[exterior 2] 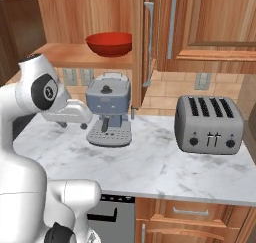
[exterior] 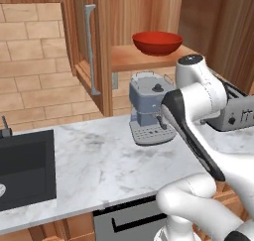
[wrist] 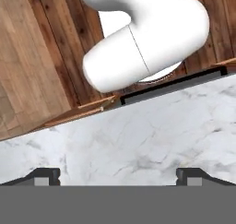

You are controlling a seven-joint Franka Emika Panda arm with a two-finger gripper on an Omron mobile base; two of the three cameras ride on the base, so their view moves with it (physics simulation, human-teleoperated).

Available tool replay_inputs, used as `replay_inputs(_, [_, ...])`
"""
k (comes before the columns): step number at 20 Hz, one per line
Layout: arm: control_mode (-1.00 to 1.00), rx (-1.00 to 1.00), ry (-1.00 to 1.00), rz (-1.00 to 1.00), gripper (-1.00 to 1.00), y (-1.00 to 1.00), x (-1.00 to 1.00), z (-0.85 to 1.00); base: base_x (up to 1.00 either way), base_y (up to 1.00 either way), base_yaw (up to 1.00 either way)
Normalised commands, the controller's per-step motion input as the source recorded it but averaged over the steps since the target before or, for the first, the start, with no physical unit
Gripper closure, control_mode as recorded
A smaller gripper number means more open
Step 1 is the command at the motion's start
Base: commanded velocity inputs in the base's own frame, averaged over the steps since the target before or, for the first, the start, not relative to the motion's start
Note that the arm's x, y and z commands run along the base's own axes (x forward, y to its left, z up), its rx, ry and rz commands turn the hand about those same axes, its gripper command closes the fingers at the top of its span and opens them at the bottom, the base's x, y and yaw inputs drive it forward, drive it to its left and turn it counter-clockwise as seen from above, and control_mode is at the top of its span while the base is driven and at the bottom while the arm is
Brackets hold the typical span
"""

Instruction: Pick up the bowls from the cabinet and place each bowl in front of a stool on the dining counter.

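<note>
A wide, glossy red bowl [exterior: 157,42] [exterior 2: 109,43] rests on the wooden shelf of the open reddish-brown cabinet [exterior: 134,59] [exterior 2: 70,55], above the coffee machine. The cabinet door [exterior: 88,46] [exterior 2: 148,37] stands swung open, with its long silver handle showing. My gripper [wrist: 119,176] is open with nothing between its fingertips. It points down at the marble worktop [wrist: 138,140] near that worktop's front edge, well below and in front of the bowl. The stool and the dining counter are out of view.
A blue-grey espresso machine [exterior: 149,108] [exterior 2: 109,107] stands on the worktop [exterior: 99,160] under the shelf. A silver toaster [exterior 2: 209,124] [exterior: 233,111] sits to its right, a black sink [exterior: 25,168] to the left. My own arm rises between base and shelf.
</note>
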Motion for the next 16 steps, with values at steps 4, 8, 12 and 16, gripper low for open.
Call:
replay_inputs(4, [-1.00, 0.20, -0.17, -0.41, -1.00, 0.00, 0.10, 0.00, 0.00, 0.00, 0.00])
replay_inputs(8, [-1.00, 0.21, -0.25, -0.53, -1.00, 0.00, 0.00, 0.00, 0.00, 0.00, 0.00])
replay_inputs(12, [-1.00, 0.21, -0.31, -0.59, -1.00, 0.00, 0.00, 0.02, 0.00, 0.00, 0.00])
replay_inputs(16, [-1.00, 0.21, -0.33, -0.61, -1.00, 0.00, 0.00, 0.07, 0.00, 0.00, 0.00])
